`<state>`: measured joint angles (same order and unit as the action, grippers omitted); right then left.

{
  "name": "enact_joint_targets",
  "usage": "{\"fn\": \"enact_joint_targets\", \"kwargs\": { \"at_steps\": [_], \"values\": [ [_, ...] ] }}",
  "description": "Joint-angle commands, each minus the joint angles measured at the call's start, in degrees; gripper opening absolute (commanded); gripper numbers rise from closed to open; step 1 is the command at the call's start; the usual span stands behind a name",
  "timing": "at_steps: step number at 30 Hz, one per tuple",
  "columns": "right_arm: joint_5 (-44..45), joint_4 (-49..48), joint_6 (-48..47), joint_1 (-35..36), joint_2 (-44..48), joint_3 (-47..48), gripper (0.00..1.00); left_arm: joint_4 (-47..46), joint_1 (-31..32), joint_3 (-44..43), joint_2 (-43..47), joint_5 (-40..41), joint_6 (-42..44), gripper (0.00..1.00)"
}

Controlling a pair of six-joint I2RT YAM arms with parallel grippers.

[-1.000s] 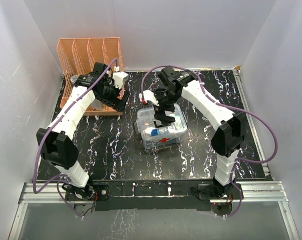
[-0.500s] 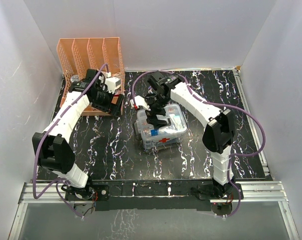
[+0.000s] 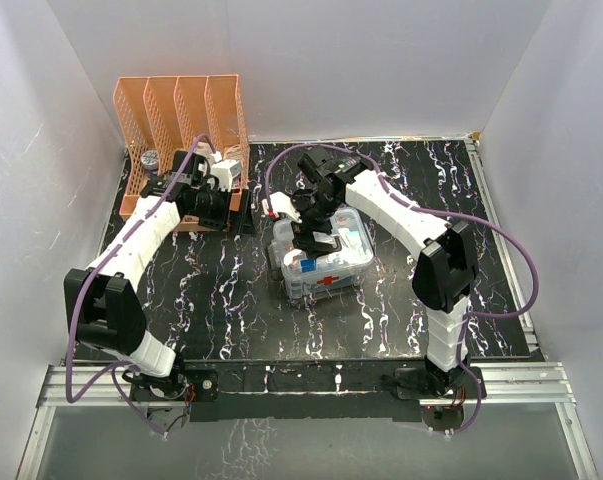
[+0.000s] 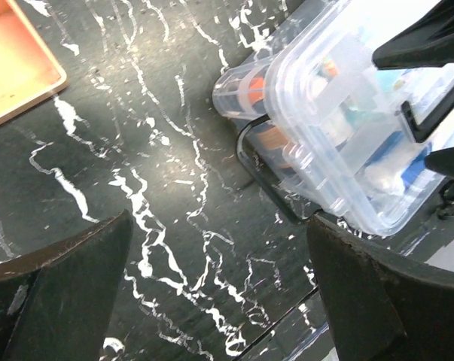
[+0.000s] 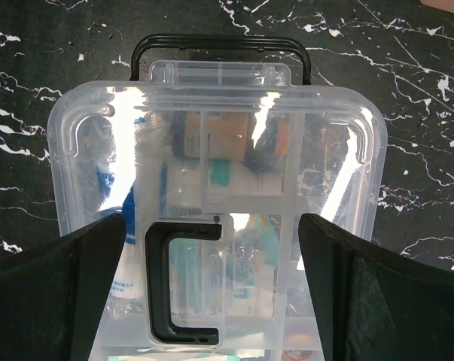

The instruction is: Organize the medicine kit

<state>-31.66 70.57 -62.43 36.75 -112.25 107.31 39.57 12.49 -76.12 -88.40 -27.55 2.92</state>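
Medicine kit (image 3: 349, 262) at mid-desk, lid on, red cross on the near side, contents dimly visible through the clear plastic. Sits directly beneath the right jaws, spread wide and holding nothing, hovering over the lid. Long axis roughly left-to-right across the desk (image 3: 231, 310), slightly skewed. Seen from the right wrist, spans more than the gap between the jaws, so likely too broad to be pinched whole; dark lid handle (image 5: 160, 289) lying flat, bar running across the closing direction, a little to the left of centre between the jaws. Left jaws also wide and empty, hovering by the foot of the orange file rack (image 3: 181, 110), kit off to their right and apart from them. Right arm plainly the nearer. Next move probably a short descent onto the handle, with a small sideways shift first.
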Motion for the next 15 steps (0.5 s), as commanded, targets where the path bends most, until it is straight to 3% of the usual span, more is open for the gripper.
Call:
{"fn": "enact_joint_targets", "kwargs": {
  "at_steps": [1,8,12,13,14,15],
  "values": [
    [4.1,-1.6,0.0,0.4,0.5,-3.2,0.98,-5.7,-0.2,4.4,3.9,-8.9,-4.4,0.99],
    [4.2,-2.0,1.1,0.4,1.8,-4.1,0.98,-10.6,-0.7,13.3,4.6,-11.7,-16.2,0.99],
    [4.2,-2.1,1.6,0.4,2.5,-4.7,0.98,-11.5,-1.3,15.5,4.3,-10.9,-17.5,0.93],
    [4.1,-2.2,1.7,0.4,2.7,-4.8,0.98,-11.7,-1.4,15.7,4.0,-11.1,-17.8,0.85],
    [4.1,-2.3,1.8,0.4,2.7,-4.8,0.98,-12.0,-1.6,16.0,3.8,-11.0,-18.1,0.68],
    [4.1,-2.3,1.9,0.4,2.8,-4.7,0.99,-12.2,-1.6,16.1,3.5,-10.3,-18.7,0.39]
  ]
}}
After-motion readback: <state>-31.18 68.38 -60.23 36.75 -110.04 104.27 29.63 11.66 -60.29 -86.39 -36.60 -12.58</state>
